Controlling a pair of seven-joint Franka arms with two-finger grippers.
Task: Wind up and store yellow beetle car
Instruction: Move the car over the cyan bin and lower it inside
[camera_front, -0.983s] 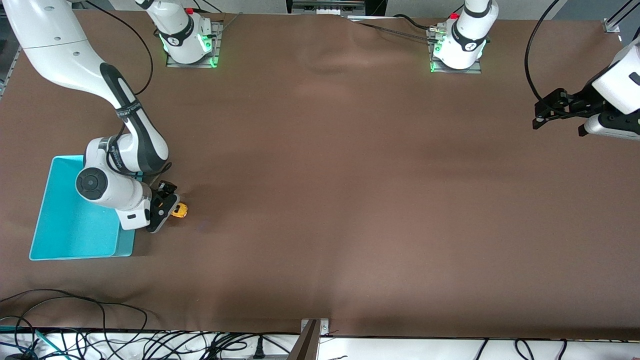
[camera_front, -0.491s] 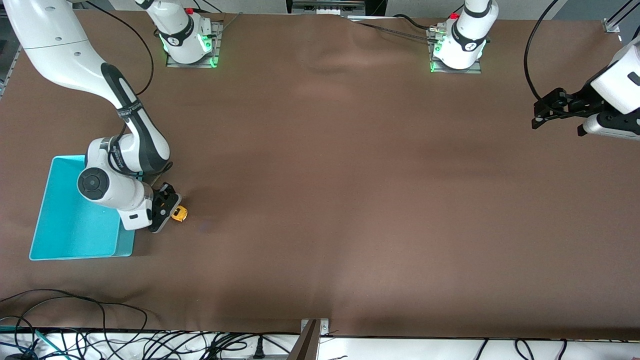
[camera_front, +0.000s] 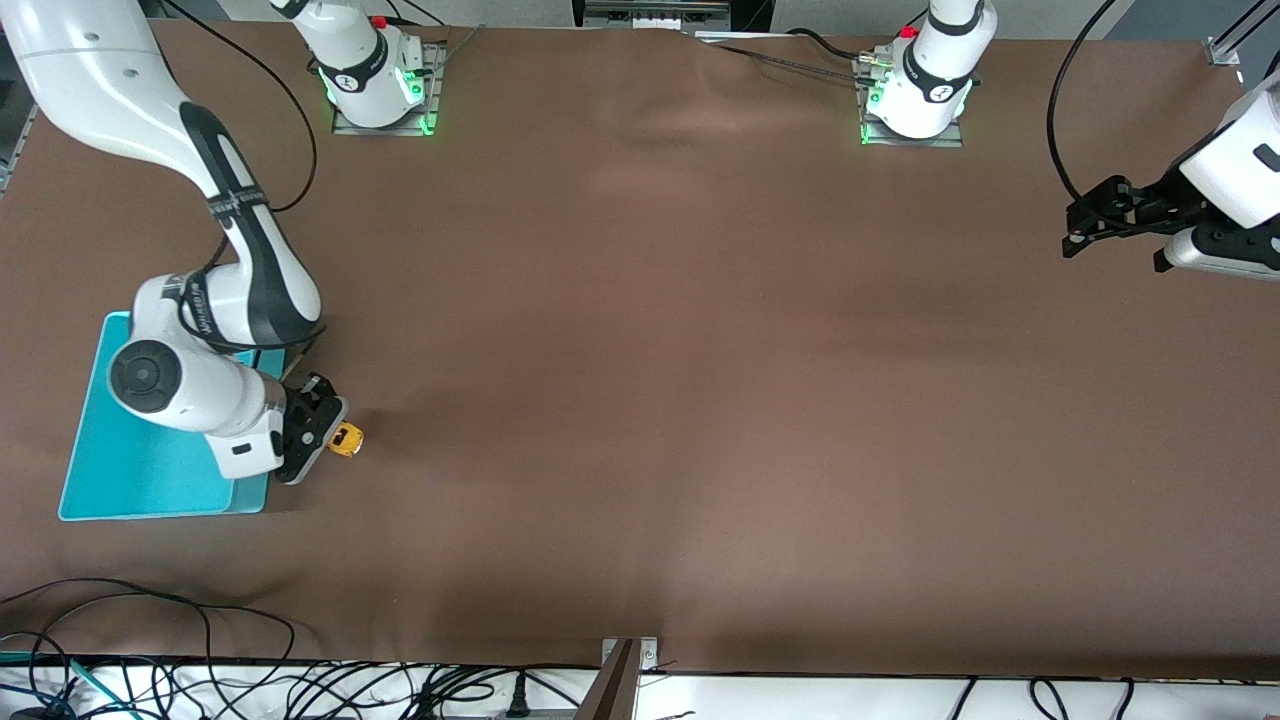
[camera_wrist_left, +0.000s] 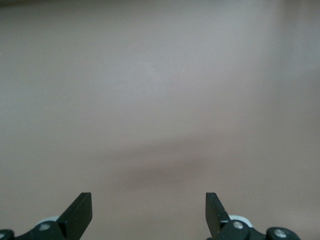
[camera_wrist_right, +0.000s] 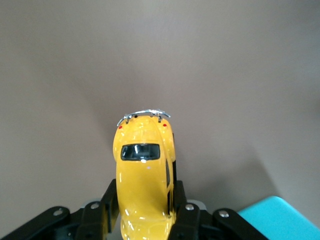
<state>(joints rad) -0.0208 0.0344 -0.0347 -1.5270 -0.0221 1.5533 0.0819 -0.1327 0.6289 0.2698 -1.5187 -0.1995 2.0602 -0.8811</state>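
Right pincer (camera_wrist_right: 145, 212) clamps yellow beetle car (camera_wrist_right: 144, 175); turquoise bin (camera_wrist_right: 280, 220) corner, apparently, beside.

The scene is lit evenly and fairly brightly from overhead. The brown counter (camera_front: 700, 400) is rendered matte in the front view, with a paler sheen toward its middle and faint creases picked out by soft shading. Short, soft shadows are cast under the right arm and beside the turquoise bin (camera_front: 150, 470). Green indicator lights are seen glowing at both arm bases. In the left wrist view the counter is shown hazy and low in contrast, crossed by one diffuse shadow band. In the right wrist view the yellow beetle car (camera_wrist_right: 144, 175) is rendered sharp, small white glints are seen on its roof and glare on its chrome bumper, and a soft shadow is thrown beside it.
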